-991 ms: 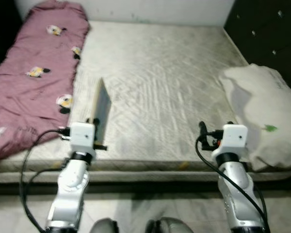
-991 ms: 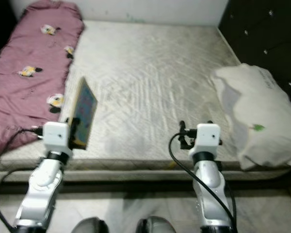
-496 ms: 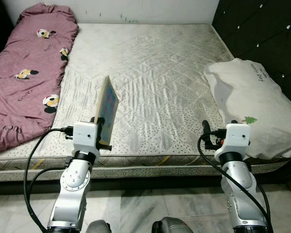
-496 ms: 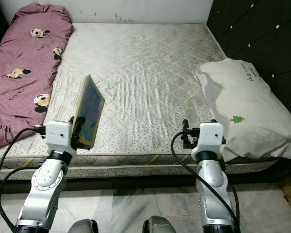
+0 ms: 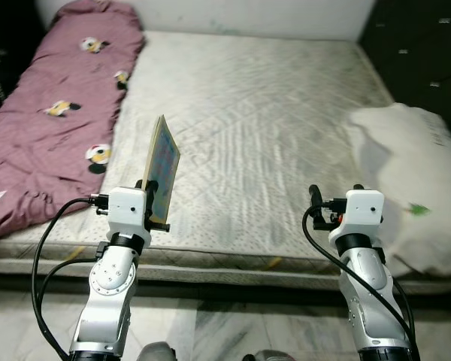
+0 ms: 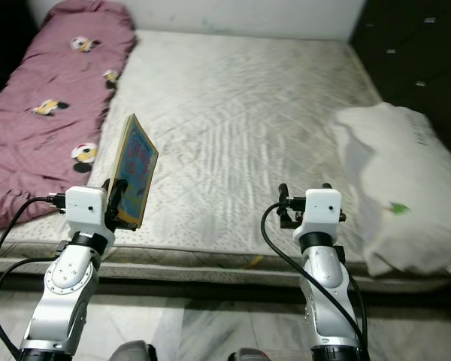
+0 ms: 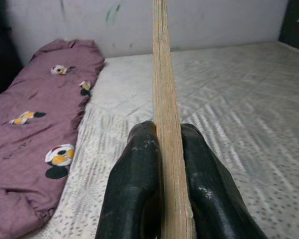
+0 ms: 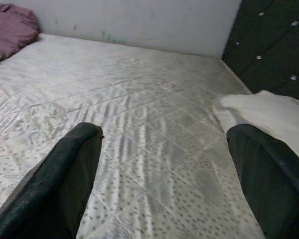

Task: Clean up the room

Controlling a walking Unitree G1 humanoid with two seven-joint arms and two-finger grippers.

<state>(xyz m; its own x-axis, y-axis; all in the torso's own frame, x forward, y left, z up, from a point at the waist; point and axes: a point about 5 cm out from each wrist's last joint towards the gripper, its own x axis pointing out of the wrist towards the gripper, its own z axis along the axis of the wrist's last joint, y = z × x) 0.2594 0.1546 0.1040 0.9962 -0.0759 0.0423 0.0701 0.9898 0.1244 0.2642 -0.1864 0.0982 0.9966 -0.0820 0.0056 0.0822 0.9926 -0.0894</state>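
Left wrist view: left tool [image 7: 162, 174] pinching book [image 7: 164, 99] edge.

Two arms, silver metal, segmented with rounded joint housings. Each wrist capped by white box-shaped camera module. Black cables loop from each module down along forearm; left arm carries two wide loops, right arm one tighter loop. Small red detail at side of right module. Left gripper [image 7: 162, 199]: two long black fingers [image 7: 134, 189], glossy, rounded, surface scuffed with pale specks. Right gripper [image 8: 164, 174]: two black fingers [image 8: 72, 174], same finish, matte sheen, light dust marks. Grey rounded body parts visible at lower frame edge, blurred.
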